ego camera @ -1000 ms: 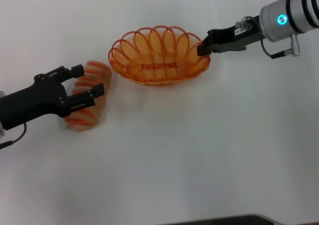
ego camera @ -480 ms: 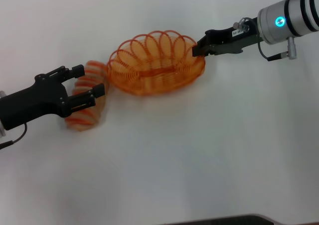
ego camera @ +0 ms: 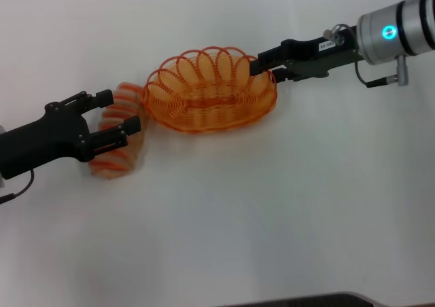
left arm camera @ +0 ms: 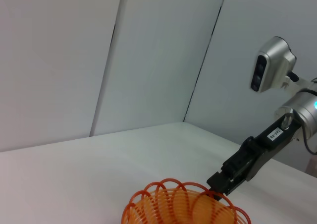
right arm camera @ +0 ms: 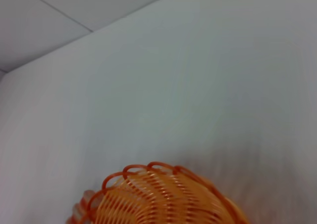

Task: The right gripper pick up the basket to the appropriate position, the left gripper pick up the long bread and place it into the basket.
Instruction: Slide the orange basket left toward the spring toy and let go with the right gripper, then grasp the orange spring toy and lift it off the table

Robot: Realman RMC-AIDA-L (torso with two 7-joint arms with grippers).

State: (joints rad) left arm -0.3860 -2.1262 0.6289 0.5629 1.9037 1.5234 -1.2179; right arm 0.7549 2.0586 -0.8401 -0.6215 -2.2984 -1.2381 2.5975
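Head view: black labelled right gripper (ego camera: 260,67) opening at the 3 o'clock end of the rim of the oval orange wire basket (ego camera: 209,90), arm reaching in from 2 o'clock. Basket long axis roughly 9-to-3, its 9 o'clock end just beside the elongated pale tan long bread with orange-brown crosswise stripes (ego camera: 119,132). Bread long axis about 1-to-7, lying at 8 o'clock from the basket on the white table (ego camera: 272,205). Plain black left gripper (ego camera: 118,113) spread apart, both fingers above the loaf, not yet closed; clearly the nearer arm to the bread. Left wrist view: looped rim (left arm camera: 184,205) at lower frame, right gripper (left arm camera: 217,189) opening at its far edge; bread not visible. Right wrist view: only scalloped rim and woven inside (right arm camera: 158,196); own fingers out of sight. Likely next: close on loaf, carry toward 2 o'clock.
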